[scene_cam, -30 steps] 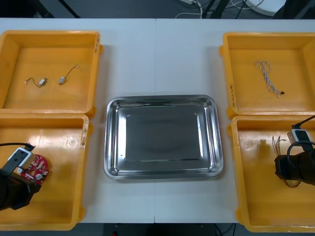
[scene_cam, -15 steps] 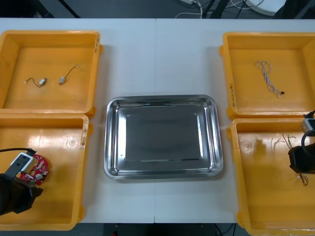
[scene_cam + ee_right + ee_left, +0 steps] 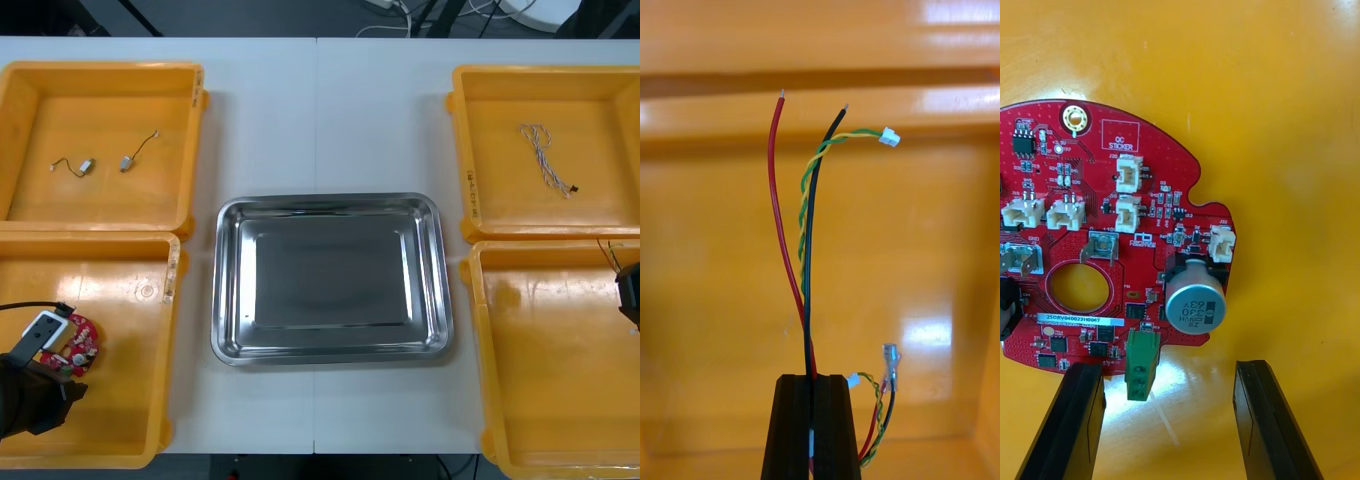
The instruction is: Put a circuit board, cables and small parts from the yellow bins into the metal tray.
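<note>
The left gripper (image 3: 1171,420) is over the near-left bin (image 3: 168,400), near the middle of that bin from left to right. Its two fingers are spread wide, with bin floor between them. Just past the fingertips the red circuit board (image 3: 1090,180) lies flat on the bin floor. Its green plug block (image 3: 1141,364) reaches into the gap, just beside one finger.

The right gripper (image 3: 811,420) is above the near-right bin (image 3: 475,350), partly cut off in the front view. Its fingers are pressed together on a bunch of wires (image 3: 806,270) — a red one, a black one and a green-and-yellow twisted pair ending in a small white plug reach out past the fingertips. Shorter ends with connectors hang beside the fingers.

The metal tray (image 3: 228,290) lies at the middle of the table (image 3: 320,120) between the bins, bare and shiny. Two small metal parts (image 3: 128,162) with short leads lie near the middle of the far-left bin (image 3: 195,150), a little apart. A blue-and-white cable (image 3: 545,160) lies near the middle of the far-right bin (image 3: 460,150).
</note>
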{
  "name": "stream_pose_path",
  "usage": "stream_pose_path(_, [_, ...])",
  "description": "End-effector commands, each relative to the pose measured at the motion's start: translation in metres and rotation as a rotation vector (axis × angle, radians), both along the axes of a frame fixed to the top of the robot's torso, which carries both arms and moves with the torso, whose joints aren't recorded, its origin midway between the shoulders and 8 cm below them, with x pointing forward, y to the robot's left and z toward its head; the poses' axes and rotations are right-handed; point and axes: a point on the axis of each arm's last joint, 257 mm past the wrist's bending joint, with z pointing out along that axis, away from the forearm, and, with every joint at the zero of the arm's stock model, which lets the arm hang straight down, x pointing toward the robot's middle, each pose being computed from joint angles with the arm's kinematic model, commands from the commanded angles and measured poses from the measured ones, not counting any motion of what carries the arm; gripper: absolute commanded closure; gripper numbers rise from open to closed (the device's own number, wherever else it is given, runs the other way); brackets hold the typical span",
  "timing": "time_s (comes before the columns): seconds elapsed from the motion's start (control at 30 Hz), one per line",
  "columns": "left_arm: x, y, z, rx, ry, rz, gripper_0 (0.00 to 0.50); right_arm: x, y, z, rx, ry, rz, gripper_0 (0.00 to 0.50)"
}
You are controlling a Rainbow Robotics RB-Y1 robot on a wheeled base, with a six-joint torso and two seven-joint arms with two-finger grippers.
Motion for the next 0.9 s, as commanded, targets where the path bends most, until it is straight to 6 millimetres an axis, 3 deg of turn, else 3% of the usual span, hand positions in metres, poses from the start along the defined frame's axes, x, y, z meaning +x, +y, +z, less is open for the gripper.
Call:
stream_pose_path(0.03, [0.007, 0.005, 0.007, 0.079, -0.019, -0.115, 0.000, 0.015, -0.002, 0.038, -0.025, -0.092, 0.033, 0.500])
stream_pose_path(0.47, [0.015, 0.000, 0.008, 0.071, -0.032, -0.121, 0.000, 0.021, -0.003, 0.064, -0.018, -0.128, 0.060, 0.500])
stream_pose_path(0.6, [0.019, 0.002, 0.002, 0.066, -0.044, -0.118, 0.049, 0.024, -0.003, 0.073, -0.025, -0.142, 0.070, 0.500])
stream_pose_path(0.7, [0.020, 0.004, 0.000, 0.072, -0.048, -0.119, 0.178, 0.031, -0.001, 0.086, -0.026, -0.170, 0.077, 0.500])
stream_pose_path(0.77, [0.019, 0.004, 0.000, 0.072, -0.045, -0.122, 0.390, 0.033, 0.002, 0.095, -0.019, -0.185, 0.090, 0.500])
stream_pose_path(0.83, [0.019, 0.004, -0.001, 0.071, -0.044, -0.122, 0.498, 0.033, 0.003, 0.099, -0.014, -0.188, 0.096, 0.500])
stream_pose_path(0.9, [0.019, 0.004, 0.000, 0.073, -0.046, -0.124, 0.500, 0.033, 0.004, 0.101, -0.010, -0.185, 0.104, 0.500])
